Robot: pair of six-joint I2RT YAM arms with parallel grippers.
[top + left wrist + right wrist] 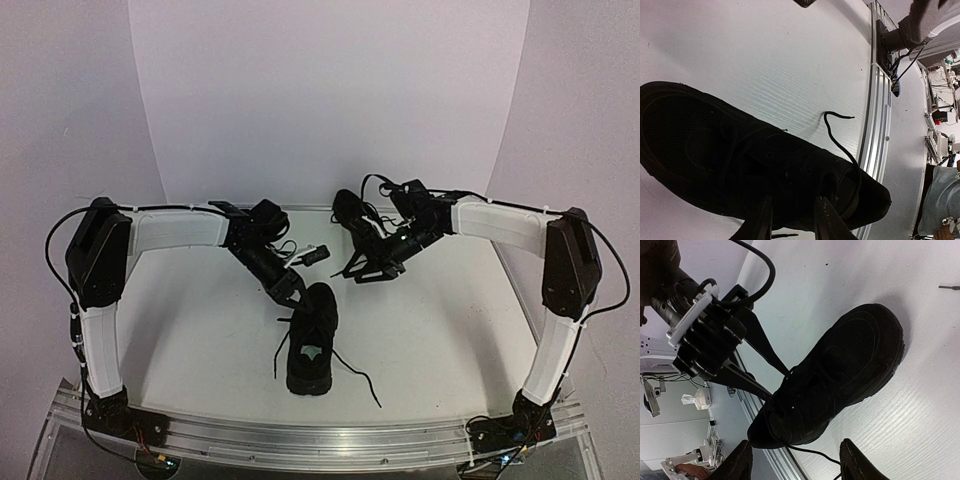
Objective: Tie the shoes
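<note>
Looking down: we find the near shoe (310,345) mid-table (450,320) with its laces (362,385) trailing loose. The far shoe (352,212) sits well behind it, by the right arm.
Grippers from above: the left gripper (290,290) is at the near shoe's lacing, and the right gripper (372,265) hangs between the two shoes.
Left wrist: its fingers (762,220) stand slightly apart on the lacing. We cannot tell whether a lace lies between them.
Right wrist: the jaws are wide apart and empty above the near shoe, with the left gripper's tips on its lacing.
Risk, grip: we judge that black laces on a black shoe could make either gripper pinch the upper instead.
Risk, shoe: nothing pins it, so a pull on a lace may drag or tip it.
Risk, arms: we see them working close together, so they may collide.
</note>
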